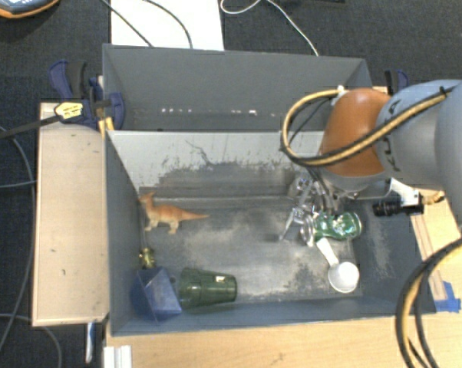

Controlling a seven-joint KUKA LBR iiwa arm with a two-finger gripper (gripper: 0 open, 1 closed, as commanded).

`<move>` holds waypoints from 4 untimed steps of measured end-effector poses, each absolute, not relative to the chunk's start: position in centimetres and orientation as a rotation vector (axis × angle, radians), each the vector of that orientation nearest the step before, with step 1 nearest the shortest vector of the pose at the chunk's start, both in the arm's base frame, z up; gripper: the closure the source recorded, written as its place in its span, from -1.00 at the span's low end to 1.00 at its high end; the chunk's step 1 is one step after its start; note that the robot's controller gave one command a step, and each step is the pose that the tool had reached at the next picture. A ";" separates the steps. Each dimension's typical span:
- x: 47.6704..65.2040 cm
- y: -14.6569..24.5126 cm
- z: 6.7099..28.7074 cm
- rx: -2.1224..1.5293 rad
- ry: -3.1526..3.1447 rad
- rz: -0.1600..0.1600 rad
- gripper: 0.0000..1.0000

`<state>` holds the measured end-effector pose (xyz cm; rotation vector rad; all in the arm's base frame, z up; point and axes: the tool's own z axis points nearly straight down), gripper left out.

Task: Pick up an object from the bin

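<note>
My gripper (301, 225) hangs low over the right part of the bin, under the orange wrist cover. Just to its right, touching or partly beneath it, lies a shiny green, glassy-looking object (341, 226). A white scoop (341, 273) with a round bowl lies just below that green object, its handle pointing up-left toward the gripper. Nothing can be made out inside the gripper.
An orange toy dinosaur (166, 213) stands at the left wall. In the front left corner lie a dark green cup (208, 289) on its side, a blue block (157, 294) and a small brass piece (146, 258). Bare floor lies mid-bin.
</note>
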<state>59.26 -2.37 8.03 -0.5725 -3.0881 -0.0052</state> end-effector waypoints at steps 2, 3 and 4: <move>58.3 -9.2 9.0 -0.840 -3.031 -0.011 -1.00; 58.1 -6.1 15.3 -0.226 -3.163 -0.001 -1.00; 54.9 -4.7 10.0 -1.110 -2.952 -0.009 -1.00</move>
